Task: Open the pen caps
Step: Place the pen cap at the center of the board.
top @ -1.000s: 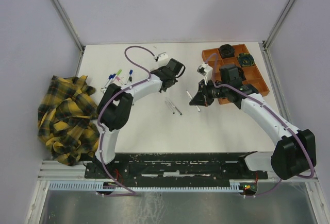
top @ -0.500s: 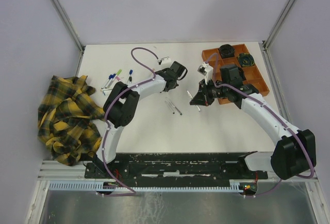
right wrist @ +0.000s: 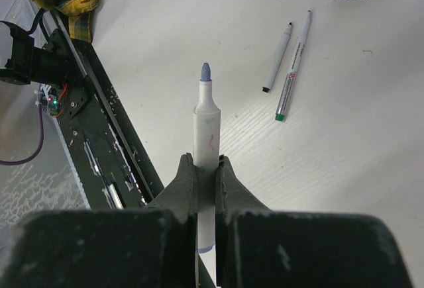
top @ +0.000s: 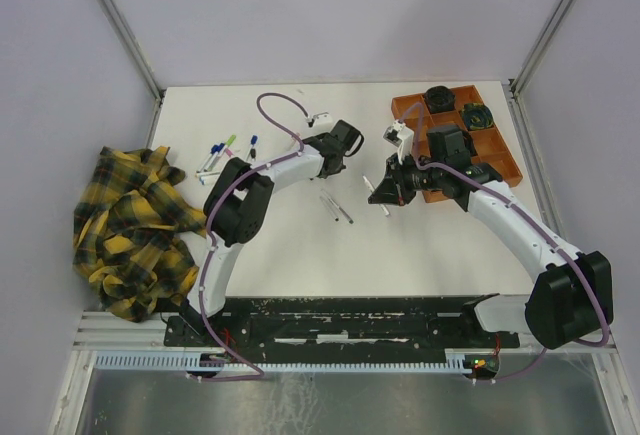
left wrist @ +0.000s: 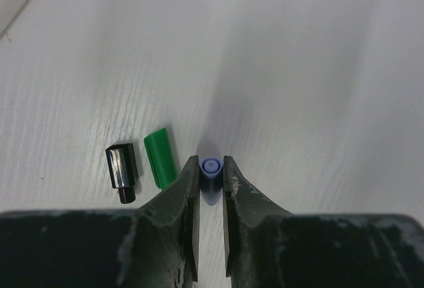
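**Left gripper** (left wrist: 211,163): jaws narrowly parted, one fingertip on each side of a blue cap (left wrist: 211,167). The cap stands upright on the white worktop (left wrist: 318,69), open end up. Whether the pads touch it cannot be told.
- Green cap (left wrist: 160,157): lies flat just beside the fingertip on the left of the wrist view.
- Black cap (left wrist: 122,173): one step further out on the same side, apart from the green cap.

**Right gripper** (right wrist: 205,165): closed on a white pen barrel (right wrist: 205,126). The pen is uncapped, and its blue-grey tip points away past the fingertips.
- Two loose pens (right wrist: 286,63): uncapped, on the worktop beyond that tip and off to one side, lying side by side.

**Top view:**
- The two grippers face each other, near but apart.
- Capped pens (top: 225,150): a cluster well out to the left gripper's left.
- Plaid cloth (top: 130,230): nearer the front than the capped pens, over the worktop's left edge and partly on it.
- Orange tray (top: 500,160): just behind the right gripper.
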`<state>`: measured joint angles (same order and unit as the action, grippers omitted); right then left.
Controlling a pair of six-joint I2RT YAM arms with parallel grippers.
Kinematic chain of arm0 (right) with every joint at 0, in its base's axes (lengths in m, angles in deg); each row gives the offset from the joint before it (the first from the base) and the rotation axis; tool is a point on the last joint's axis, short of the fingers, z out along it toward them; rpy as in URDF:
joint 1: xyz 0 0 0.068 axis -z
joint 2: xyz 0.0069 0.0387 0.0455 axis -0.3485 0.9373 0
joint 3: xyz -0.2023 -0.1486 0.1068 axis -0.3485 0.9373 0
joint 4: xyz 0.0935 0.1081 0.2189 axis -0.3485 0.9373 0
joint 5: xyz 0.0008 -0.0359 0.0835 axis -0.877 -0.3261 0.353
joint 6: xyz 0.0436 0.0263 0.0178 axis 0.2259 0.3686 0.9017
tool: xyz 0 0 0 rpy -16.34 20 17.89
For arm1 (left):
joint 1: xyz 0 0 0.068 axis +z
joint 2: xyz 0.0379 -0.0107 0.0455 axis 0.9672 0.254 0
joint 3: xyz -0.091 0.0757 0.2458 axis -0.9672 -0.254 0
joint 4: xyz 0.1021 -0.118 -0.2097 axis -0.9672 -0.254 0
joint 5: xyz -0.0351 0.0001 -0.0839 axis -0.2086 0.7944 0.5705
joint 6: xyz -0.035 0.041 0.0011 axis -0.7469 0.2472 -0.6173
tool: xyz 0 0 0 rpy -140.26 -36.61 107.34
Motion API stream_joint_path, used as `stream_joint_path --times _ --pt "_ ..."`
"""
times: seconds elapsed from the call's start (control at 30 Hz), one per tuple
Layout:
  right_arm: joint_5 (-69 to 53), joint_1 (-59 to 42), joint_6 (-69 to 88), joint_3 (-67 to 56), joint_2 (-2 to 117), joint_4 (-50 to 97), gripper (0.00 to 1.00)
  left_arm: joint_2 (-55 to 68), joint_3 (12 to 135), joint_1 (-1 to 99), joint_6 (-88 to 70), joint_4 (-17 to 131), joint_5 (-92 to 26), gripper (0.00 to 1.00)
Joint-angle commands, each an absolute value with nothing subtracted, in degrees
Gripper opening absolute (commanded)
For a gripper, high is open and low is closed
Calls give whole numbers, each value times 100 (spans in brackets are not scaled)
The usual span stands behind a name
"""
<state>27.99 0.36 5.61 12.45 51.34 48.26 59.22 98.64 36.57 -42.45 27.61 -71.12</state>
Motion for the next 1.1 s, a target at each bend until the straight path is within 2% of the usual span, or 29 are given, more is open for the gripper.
stream_joint_path --times 0.0,0.37,0.67,0.9,1.07 --pt "2865 82 570 999 5111 4713 3 5992 10132 3712 -4045 2780 -7260 22" --pt "2908 97 593 998 5106 4700 3 6006 10182 3759 -4044 2779 -7212 29" --pt "2935 105 604 1002 5106 4695 3 5922 10257 3773 -4031 2702 -7161 30" --pt "2935 110 604 1049 5161 4660 3 5395 10133 3764 -3975 2704 -7136 32" --pt "2942 106 605 1076 5224 4625 3 4743 9618 3772 -3884 3013 -7314 34"
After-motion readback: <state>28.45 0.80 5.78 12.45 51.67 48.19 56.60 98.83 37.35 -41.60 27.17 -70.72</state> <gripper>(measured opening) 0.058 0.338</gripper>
